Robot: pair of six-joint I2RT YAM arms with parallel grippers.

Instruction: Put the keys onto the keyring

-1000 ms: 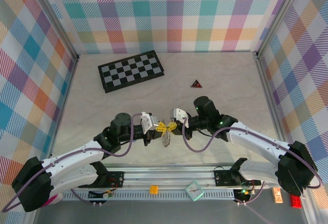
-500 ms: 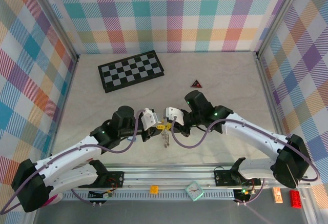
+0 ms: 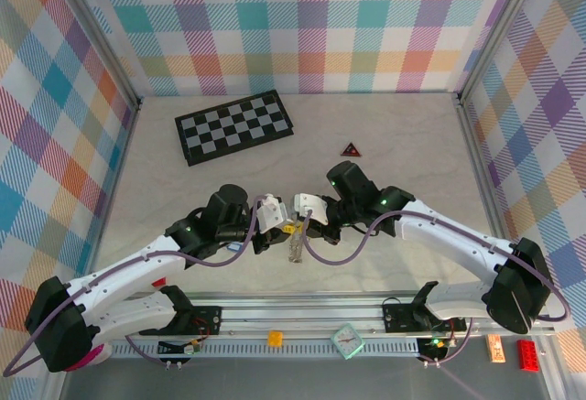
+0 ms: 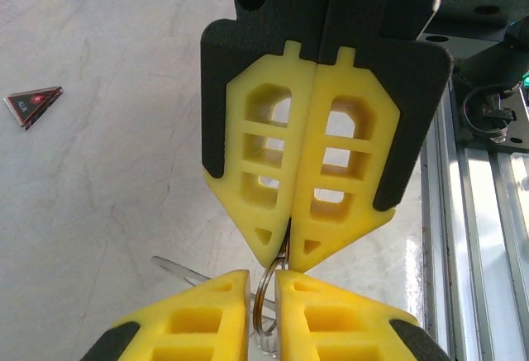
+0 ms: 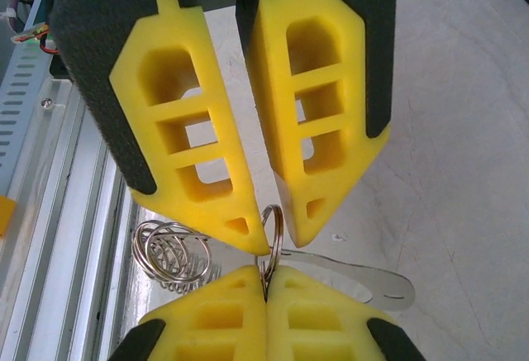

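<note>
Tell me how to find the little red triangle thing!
Start at the black-and-white checkerboard lying near the back wall of the table. Slide right and a little toward the arms: the triangle lies there flat and alone. It is dark with red edges, far smaller than the board.

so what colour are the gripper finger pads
Bright yellow, set in black backing; clearest on the right gripper's fingers in the left wrist view.

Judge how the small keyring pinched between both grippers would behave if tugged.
The keyring looks like stiff coiled wire, so it should hold its shape. Thin and shiny, it may pivot or slip in the right gripper's shut jaws. Probably very light.
</note>
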